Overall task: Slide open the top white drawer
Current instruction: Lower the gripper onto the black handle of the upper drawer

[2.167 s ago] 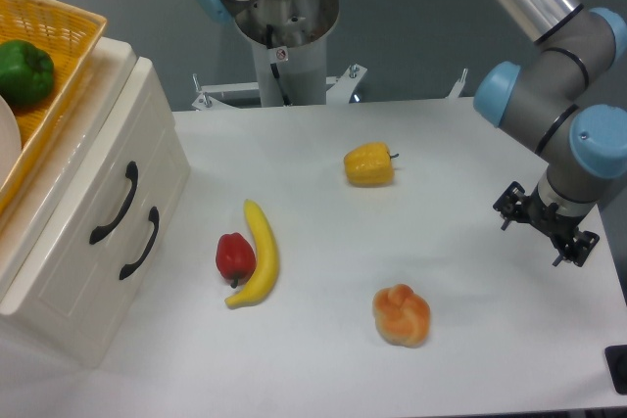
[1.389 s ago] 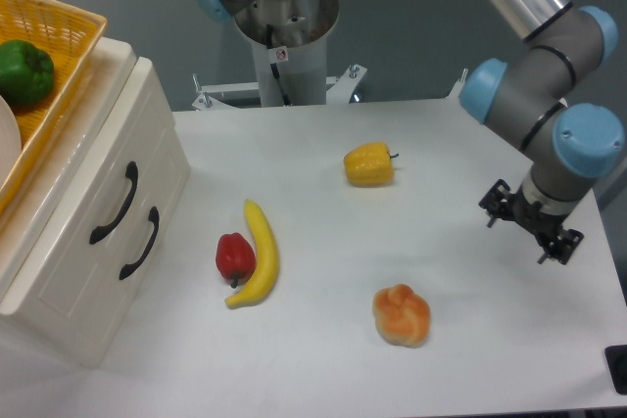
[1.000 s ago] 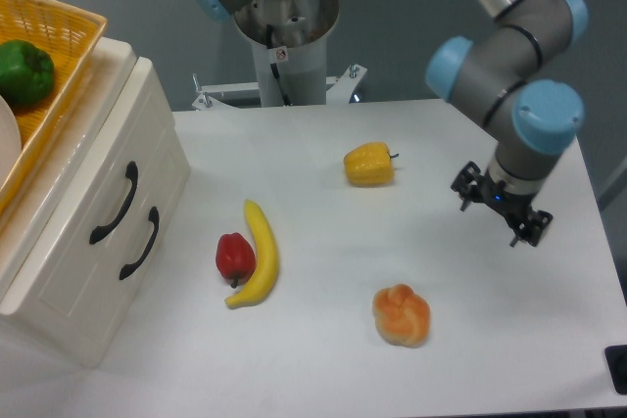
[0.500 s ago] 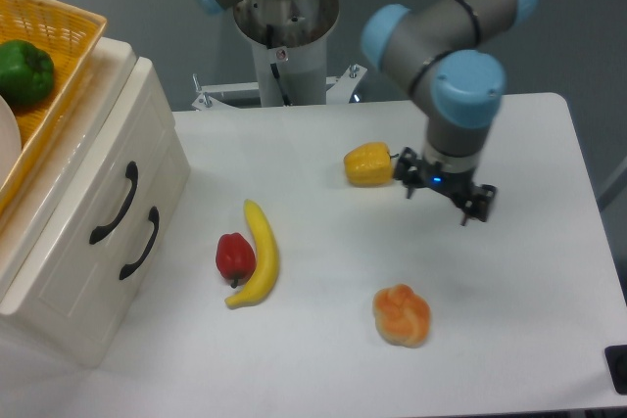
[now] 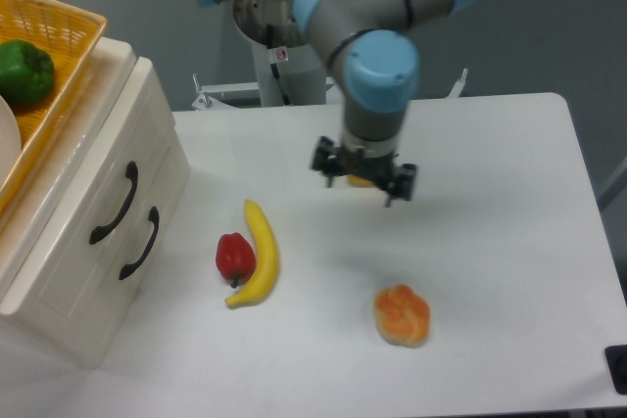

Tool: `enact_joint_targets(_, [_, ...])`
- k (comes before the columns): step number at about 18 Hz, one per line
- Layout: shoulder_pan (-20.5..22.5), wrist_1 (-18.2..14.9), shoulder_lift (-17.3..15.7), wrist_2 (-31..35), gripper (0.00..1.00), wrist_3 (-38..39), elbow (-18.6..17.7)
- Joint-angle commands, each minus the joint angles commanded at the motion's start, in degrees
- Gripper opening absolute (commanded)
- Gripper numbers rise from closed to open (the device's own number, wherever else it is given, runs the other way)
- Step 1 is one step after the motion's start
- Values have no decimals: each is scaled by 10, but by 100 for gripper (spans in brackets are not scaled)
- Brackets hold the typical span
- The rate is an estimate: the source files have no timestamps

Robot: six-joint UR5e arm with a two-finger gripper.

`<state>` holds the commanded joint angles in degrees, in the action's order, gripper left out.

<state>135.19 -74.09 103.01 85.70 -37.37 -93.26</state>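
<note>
Fixed camera view. Top white drawer (image 5: 98,178) found at left table edge, fully shut, flush with cabinet (image 5: 73,271). Front noted glossy, cream-white, flat, rigid; judged slippery, no purchase on face. Curved black handle (image 5: 116,204) judged only sound grip point: stiff bar, hooked or pinched at mid-span. Deep tray judged moderately heavy, straight pull needed. Lower drawer handle (image 5: 140,243) just beside; mix-up risk noted. Gripper (image 5: 363,181) observed mid-table, well apart from drawer, nothing held; fingers wide open. Banana (image 5: 259,254), red pepper (image 5: 234,256) lay between.
</note>
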Motion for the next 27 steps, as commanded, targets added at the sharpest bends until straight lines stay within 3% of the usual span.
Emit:
enact_joint_targets(4, [-31, -16, 3, -85, 100, 39, 21])
enact_joint_targets(9, [-51, -112, 15, -189, 100, 43, 74])
enact_joint_targets(12, [-68, -118, 16, -229, 100, 44, 72])
enact_joint_targets(16, [-82, -119, 40, -234, 100, 44, 72])
enact_joint_targets(27, [-82, -116, 53, -271, 100, 51, 75])
